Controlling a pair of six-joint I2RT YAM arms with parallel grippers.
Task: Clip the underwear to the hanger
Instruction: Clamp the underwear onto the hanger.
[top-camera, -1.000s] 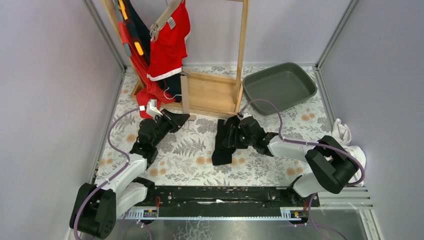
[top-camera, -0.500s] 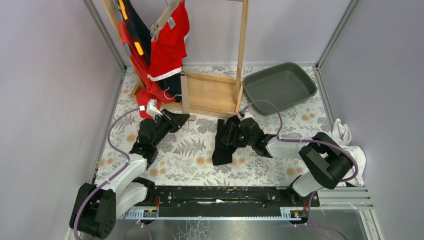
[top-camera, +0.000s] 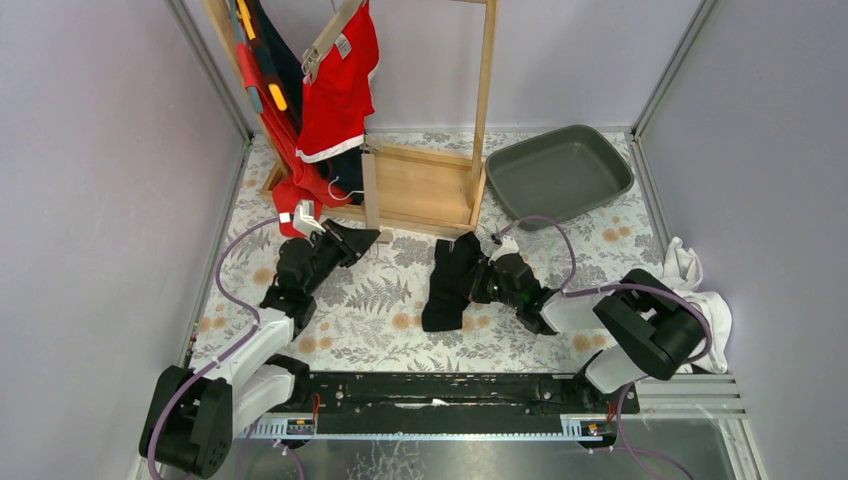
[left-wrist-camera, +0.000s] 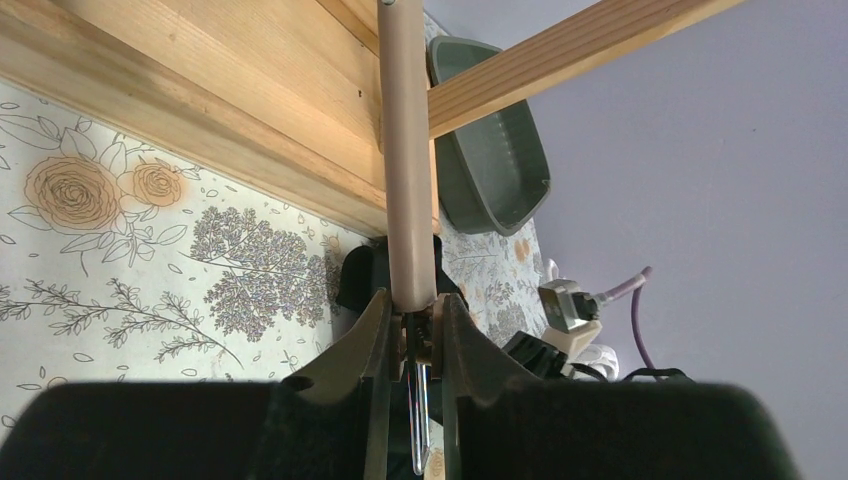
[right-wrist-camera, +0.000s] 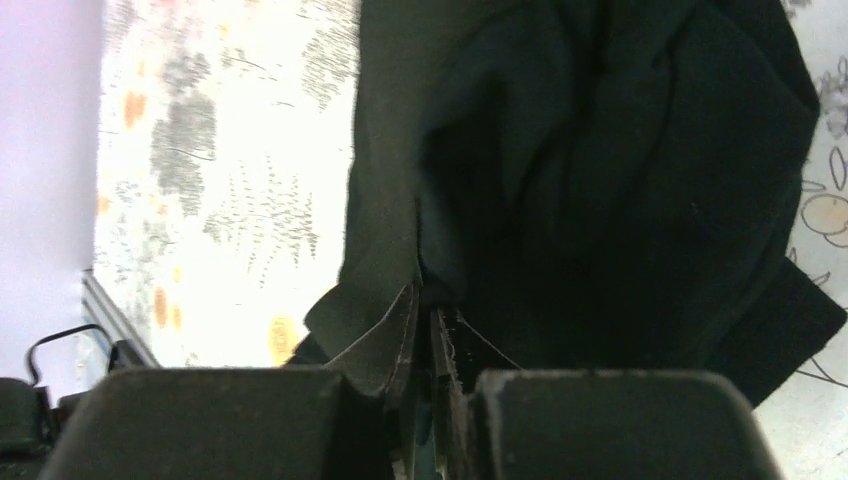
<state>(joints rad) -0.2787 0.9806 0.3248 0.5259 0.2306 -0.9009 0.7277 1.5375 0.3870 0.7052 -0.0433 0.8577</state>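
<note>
Looking down from above, I am watching the right fingers (top-camera: 482, 281) pinching the black underwear (top-camera: 440, 300), which is lying crumpled on the flowered table (top-camera: 380, 300) just in front of the wooden rack (top-camera: 425, 190). A second ago those fingers were standing apart over the cloth. Now they are drawn narrow on its right side, and the forearm is sitting a little lower. The left fingers (top-camera: 355, 240) are not shifting at all. They are keeping hold of the tan hanger (top-camera: 370, 190), whose bar is running from them back over the rack's base, apart from the underwear. A grey tray (top-camera: 560, 170) is sitting at the back right.

From the left wrist, the two fingers (left-wrist-camera: 375, 340) are clamping the end of the hanger's bar (left-wrist-camera: 408, 170), with a clear clip part showing between them. The bar is pointing away past the rack (left-wrist-camera: 250, 100) and the tray (left-wrist-camera: 490, 170).

From the right wrist, the fingers (right-wrist-camera: 398, 335) are nearly touching, with a thin fold of the underwear (right-wrist-camera: 600, 150) caught between them. The rest of the cloth is bunching ahead on the table (right-wrist-camera: 220, 200).

So the pick-up seems to be made. I am guessing the cloth is now due to be lifted over to the hanger's clip, and such a thin pinch may be slipping.
</note>
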